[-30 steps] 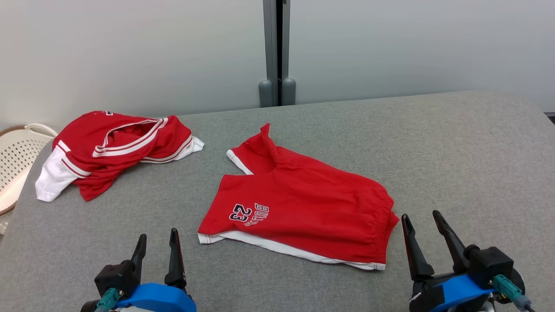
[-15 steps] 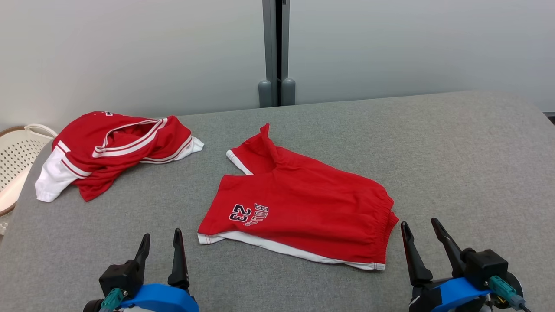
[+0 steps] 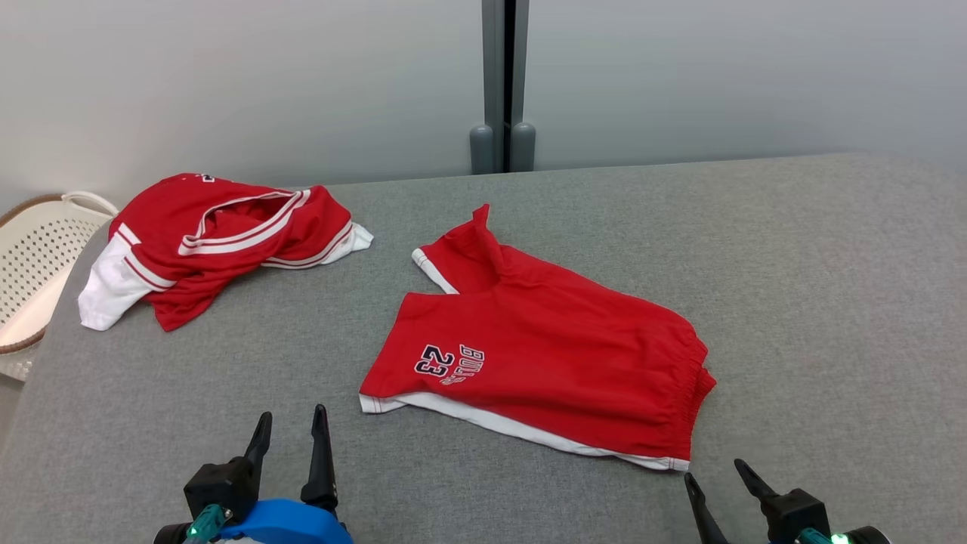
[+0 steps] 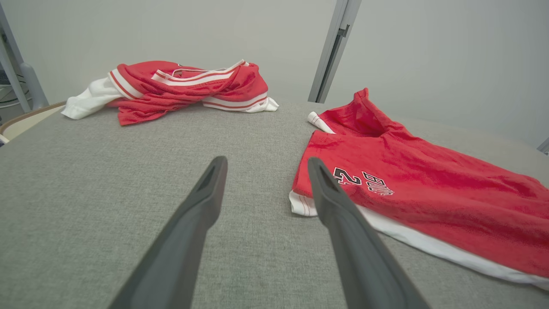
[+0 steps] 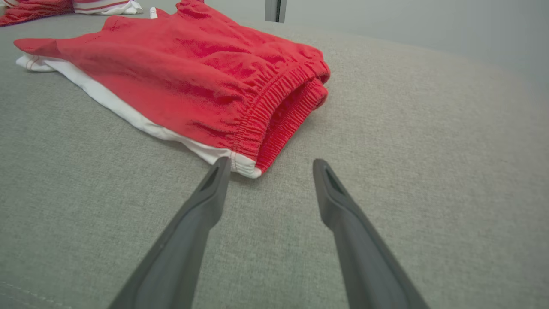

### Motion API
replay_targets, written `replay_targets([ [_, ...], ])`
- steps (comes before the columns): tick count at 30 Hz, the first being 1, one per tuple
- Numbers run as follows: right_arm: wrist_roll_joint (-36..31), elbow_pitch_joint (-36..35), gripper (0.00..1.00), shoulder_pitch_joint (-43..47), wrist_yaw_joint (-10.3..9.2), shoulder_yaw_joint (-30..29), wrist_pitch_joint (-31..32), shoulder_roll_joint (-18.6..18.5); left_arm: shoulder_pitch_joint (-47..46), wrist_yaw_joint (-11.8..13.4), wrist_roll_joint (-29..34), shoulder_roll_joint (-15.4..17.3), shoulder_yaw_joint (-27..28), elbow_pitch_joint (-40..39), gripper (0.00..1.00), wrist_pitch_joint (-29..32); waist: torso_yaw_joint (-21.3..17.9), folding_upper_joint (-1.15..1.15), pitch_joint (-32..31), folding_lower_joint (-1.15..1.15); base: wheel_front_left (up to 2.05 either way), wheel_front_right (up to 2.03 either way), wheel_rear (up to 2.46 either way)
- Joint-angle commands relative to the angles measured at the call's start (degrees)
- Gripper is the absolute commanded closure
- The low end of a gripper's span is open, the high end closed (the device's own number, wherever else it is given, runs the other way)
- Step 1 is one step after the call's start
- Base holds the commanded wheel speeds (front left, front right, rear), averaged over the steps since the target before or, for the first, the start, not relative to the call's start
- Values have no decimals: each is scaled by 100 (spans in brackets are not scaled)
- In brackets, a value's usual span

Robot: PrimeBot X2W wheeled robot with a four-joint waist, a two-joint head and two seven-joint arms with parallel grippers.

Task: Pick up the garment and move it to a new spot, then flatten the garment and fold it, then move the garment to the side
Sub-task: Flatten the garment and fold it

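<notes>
A red garment, shorts (image 3: 544,355) printed "BULLS 23" with a white hem, lies flat in the middle of the grey surface (image 3: 793,264); one leg corner sticks up at the back. My left gripper (image 3: 292,412) is open near the front edge, left of the shorts' hem corner (image 4: 300,206). In the left wrist view this gripper (image 4: 266,161) holds nothing. My right gripper (image 3: 713,470) is open at the lower right, just short of the elastic waistband (image 5: 274,124). Nothing sits between the right gripper (image 5: 271,161) fingers.
A second red and white garment, a crumpled jersey (image 3: 219,242), lies at the back left of the surface. A white perforated basket (image 3: 38,264) stands off the left edge. A pale wall with a grey post (image 3: 502,83) rises behind.
The head camera has shifted, so the scene sits further right and higher. The open right gripper has moved down toward the bottom edge; the left one has barely moved. The garments have not moved.
</notes>
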Motion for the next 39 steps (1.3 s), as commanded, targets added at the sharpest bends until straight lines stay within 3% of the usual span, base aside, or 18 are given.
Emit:
replay_targets([
  [1,-119,161,0,-128,2,6,-21,-34,-75,-35,49,6,-4,35,0,-29,77,-1,79,0,0,0,0],
  [9,-447,961,0,-718,1,86,-36,-41,-188,-53,101,11,-46,97,0,-29,324,-1,261,0,0,0,0],
  [10,-437,1016,35,-759,1,119,-37,-33,-193,-56,104,14,-44,104,0,-29,343,-1,271,0,0,0,0],
  [11,-426,1063,55,-784,1,146,-37,-29,-192,-62,103,21,-43,119,0,-29,355,-1,278,0,0,0,0],
  [13,-391,1113,72,-843,1,167,-38,-31,-191,-88,109,26,-69,166,0,-29,373,-1,289,0,0,0,0],
  [14,-371,1131,91,-873,1,178,-38,-33,-190,-98,110,23,-96,198,0,-29,376,-1,289,0,0,0,0],
  [15,-360,1168,100,-888,1,182,-38,-42,-195,-138,109,19,-133,243,0,-28,373,-1,291,0,0,0,0],
  [25,-165,1172,100,-1145,1,235,-38,-122,-942,-482,290,-4,-851,1230,0,415,151,-1,525,0,0,0,0],
  [38,22,1044,100,-1627,1,562,-37,-72,-2138,-456,173,-6,-828,2876,0,291,-245,-1,955,0,0,0,0],
  [39,34,1034,100,-1643,1,573,-37,-72,-2180,-470,153,-12,-844,2952,5,270,-257,-1,966,0,0,0,0],
])
